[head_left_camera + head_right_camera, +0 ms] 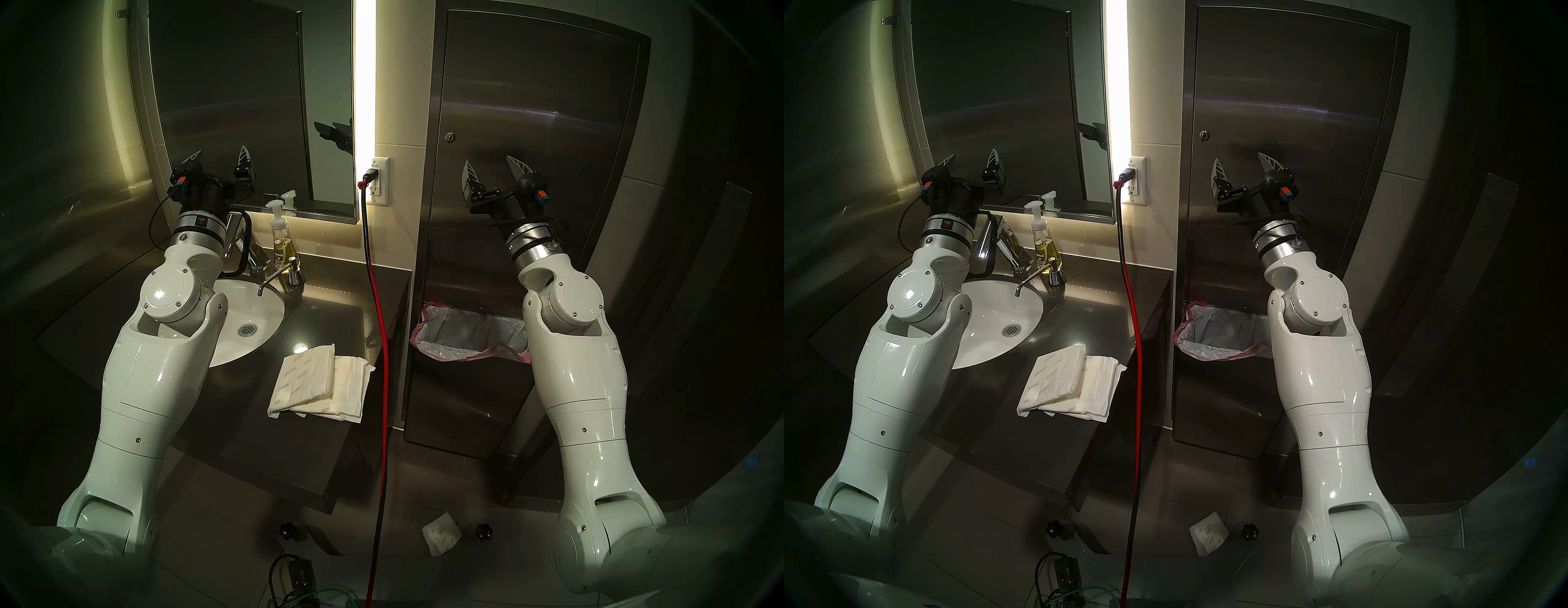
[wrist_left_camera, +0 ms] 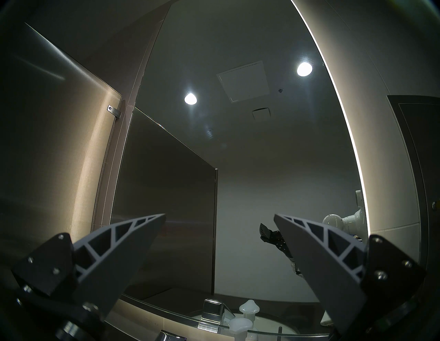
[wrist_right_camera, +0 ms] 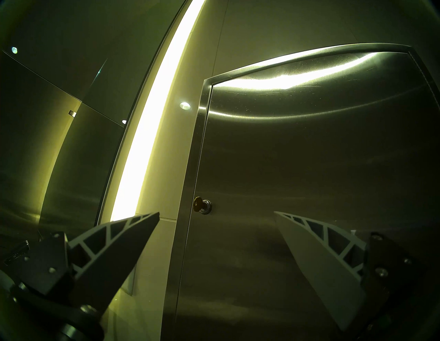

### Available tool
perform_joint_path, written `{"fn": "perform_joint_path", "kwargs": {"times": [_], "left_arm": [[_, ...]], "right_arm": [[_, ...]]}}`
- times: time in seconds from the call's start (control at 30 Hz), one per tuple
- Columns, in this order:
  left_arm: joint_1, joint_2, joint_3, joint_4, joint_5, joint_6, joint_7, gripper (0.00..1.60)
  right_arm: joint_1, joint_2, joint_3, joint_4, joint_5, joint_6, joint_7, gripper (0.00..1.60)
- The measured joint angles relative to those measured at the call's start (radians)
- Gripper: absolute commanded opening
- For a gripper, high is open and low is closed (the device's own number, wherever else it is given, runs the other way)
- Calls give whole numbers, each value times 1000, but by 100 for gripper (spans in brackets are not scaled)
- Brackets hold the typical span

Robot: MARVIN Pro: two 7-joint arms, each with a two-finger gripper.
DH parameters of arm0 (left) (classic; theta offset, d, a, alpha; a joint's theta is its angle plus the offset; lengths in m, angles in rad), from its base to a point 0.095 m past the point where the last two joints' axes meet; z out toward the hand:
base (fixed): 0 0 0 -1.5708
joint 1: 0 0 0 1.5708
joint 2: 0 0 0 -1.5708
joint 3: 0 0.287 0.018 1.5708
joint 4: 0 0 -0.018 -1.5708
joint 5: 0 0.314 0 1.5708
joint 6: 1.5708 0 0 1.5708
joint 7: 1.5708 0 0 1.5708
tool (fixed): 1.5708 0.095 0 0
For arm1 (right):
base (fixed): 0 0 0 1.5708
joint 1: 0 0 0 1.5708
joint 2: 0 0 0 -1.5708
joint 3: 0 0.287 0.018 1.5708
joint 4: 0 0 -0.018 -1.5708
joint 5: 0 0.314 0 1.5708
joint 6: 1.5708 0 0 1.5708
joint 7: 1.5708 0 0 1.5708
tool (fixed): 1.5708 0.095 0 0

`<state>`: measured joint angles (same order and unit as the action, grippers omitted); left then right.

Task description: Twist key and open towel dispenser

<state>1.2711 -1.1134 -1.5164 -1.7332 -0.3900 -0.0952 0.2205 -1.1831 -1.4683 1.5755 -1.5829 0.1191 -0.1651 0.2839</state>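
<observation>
The towel dispenser [image 1: 539, 110] [image 1: 1293, 102] [image 3: 309, 166] is a tall brushed steel wall cabinet with its door shut. A small brass key [image 3: 198, 204] [image 1: 449, 137] [image 1: 1204, 135] sits in the round lock near the door's left edge. My right gripper [image 1: 494, 163] [image 1: 1241, 162] [image 3: 216, 213] hangs open in front of the door, below and to the right of the key, apart from it. My left gripper [image 1: 219, 155] [image 1: 970, 156] [image 2: 219, 215] stands open over the sink, facing the mirror [image 1: 254, 106], with nothing between its fingers.
A pink-lined bin [image 1: 466, 335] opens in the cabinet's lower part. On the dark counter [image 1: 331, 314] lie folded paper towels [image 1: 318, 384], beside a sink [image 1: 250, 322], faucet and soap bottle [image 1: 283, 242]. A red and black cable [image 1: 375, 297] hangs from the wall outlet. Another towel [image 1: 441, 539] lies on the floor.
</observation>
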Motion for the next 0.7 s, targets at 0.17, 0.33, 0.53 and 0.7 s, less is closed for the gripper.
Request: {"fn": "perform_joint_path", "kwargs": {"times": [0.17,0.33,0.53,0.7], "left_arm": [[0,0,0,0,0,0,0,160],[0,0,0,0,0,0,0,160],[0,1,0,0,0,0,1,160],[0,1,0,0,0,0,1,160]], "right_arm": [[18,-12,-22,27,-15,-33,0,160],[35,-32,-42,53,-29,-63,-18,160],[58,-67,-59,81,-50,-99,-67,160],[74,-98,-70,94,-74,-113,-127,160]]}}
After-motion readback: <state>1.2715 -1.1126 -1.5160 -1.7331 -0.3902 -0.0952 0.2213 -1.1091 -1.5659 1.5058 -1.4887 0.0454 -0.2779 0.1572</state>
